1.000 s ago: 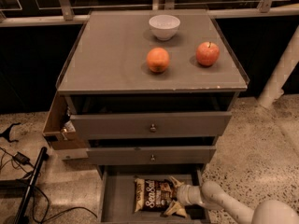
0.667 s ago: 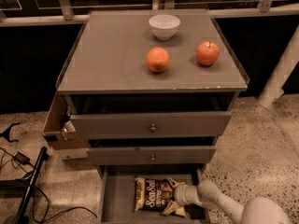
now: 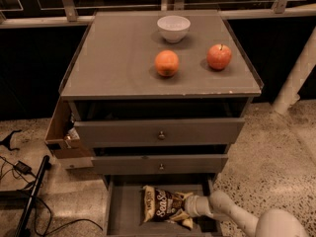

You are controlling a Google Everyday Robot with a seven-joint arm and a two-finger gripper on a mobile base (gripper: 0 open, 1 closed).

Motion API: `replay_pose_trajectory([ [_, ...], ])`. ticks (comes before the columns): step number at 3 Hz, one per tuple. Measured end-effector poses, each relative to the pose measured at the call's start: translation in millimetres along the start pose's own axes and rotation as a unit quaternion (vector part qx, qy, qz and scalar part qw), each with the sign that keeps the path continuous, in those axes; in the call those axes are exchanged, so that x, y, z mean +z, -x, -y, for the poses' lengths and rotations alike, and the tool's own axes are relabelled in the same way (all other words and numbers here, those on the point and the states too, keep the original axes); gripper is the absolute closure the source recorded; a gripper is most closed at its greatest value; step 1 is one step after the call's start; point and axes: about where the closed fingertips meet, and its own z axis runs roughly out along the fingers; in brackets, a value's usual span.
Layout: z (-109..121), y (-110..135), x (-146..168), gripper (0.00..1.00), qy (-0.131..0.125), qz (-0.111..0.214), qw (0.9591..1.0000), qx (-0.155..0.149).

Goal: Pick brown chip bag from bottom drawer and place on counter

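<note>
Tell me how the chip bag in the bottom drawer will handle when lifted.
Probably floppy: the chip bag looks crinkled, so it may sag away from the end where the pincer sits. Likely light for its size, since it looks puffy. Its smooth film could slip.

Arm [image 3: 232, 214] is finished in plain off-white, with smooth, tubular surfaces. A large rounded joint shell [image 3: 276, 225] is seen at the lower right, narrowing to a slimmer link and then a short, paler cylindrical wrist. Hand [image 3: 187, 206] is located low in the drawer [image 3: 126, 211], at the right end of the bag [image 3: 163, 206].
</note>
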Motion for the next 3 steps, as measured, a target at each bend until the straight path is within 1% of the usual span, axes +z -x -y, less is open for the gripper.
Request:
replay_pose_trajectory([
  [1,-0.1,0.0,0.1,0.83,0.000,0.000,1.0000,0.000],
  [2,0.0,0.2,-0.1,1.00,0.000,0.000,1.0000,0.000],
  [3,0.3,3.5,-2.7,1.00,0.000,0.000,1.0000,0.000],
])
